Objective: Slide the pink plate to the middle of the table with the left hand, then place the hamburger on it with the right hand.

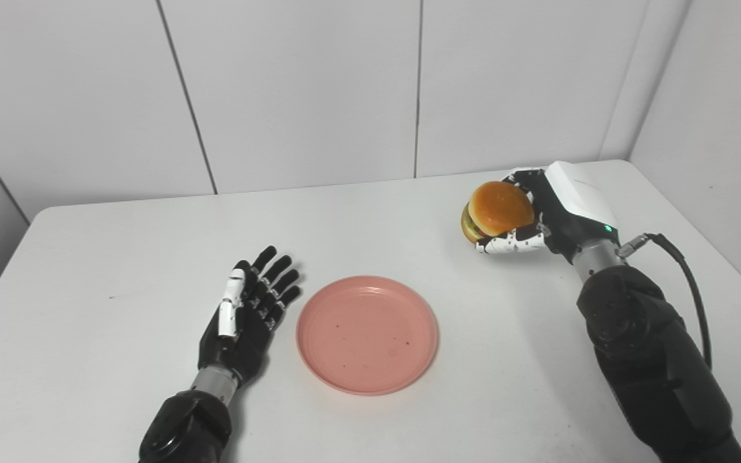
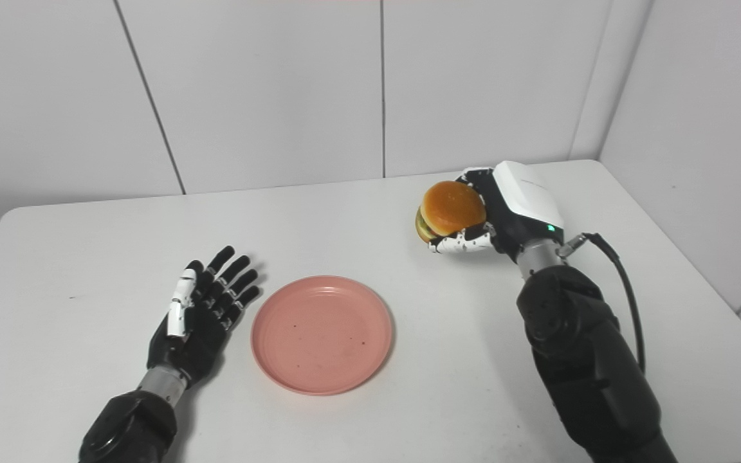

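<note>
Matt pink plastic plate point(image 1: 368, 334)

Pink plate point(image 2: 322, 334): lay empty on the white table point(image 2: 409, 392), near its middle.
Left hand point(image 2: 200, 321): lay flat just beside the plate, fingers spread.
Right hand point(image 2: 493, 215): clasped the hamburger point(image 2: 449, 209).

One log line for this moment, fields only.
left hand: open beside round pink plate | right hand: holding orange-bunned hamburger | plate: mid-table, empty | white table
</note>
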Motion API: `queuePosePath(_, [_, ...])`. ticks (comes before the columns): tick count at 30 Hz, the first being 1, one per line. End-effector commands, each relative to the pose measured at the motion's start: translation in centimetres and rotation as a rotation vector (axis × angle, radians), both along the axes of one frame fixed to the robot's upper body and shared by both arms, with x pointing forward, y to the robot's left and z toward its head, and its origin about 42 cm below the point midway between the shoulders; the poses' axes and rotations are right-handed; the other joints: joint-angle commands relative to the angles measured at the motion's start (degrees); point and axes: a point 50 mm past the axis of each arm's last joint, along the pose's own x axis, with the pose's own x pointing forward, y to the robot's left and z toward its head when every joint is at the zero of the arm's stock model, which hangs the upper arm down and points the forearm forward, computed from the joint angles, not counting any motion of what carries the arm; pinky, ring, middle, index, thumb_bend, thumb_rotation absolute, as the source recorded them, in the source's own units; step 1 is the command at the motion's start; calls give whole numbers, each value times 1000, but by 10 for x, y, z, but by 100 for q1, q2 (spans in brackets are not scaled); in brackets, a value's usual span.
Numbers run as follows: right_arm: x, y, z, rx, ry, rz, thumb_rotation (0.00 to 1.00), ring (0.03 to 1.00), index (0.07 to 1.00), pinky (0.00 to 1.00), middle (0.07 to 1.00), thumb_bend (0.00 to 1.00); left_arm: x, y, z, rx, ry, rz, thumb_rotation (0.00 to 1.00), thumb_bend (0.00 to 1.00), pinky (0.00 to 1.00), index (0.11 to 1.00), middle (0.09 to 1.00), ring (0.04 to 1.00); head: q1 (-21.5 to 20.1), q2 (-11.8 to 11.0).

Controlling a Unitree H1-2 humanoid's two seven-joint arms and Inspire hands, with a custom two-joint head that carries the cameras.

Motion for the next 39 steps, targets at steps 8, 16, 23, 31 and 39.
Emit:
queuePosePath(8, [5,65,19,10,-76,209,86,230,393,167,317,441,1,-21,3,18,20,-13,1000,341,885,886,889,885,308,36])
queuePosePath(16, [6,103,-1,-3,-28,281,96,290,486,214,372,445,1,-26,3,18,25,-13,1000,335,863,886,891,885,374,74])
queuePosePath(23, [5,122,-17,-12,24,317,136,431,655,330,526,436,1,-27,4,33,26,-12,1000,337,874,884,890,887,380,109])
queuePosePath(31, [2,135,-37,-31,87,343,76,361,589,282,450,447,2,-28,5,40,26,-12,1000,341,883,877,884,882,370,144])
queuePosePath(39, [-4,143,-54,-78,140,353,151,427,608,331,516,440,1,-28,6,45,20,-12,1000,348,874,872,876,873,364,180])
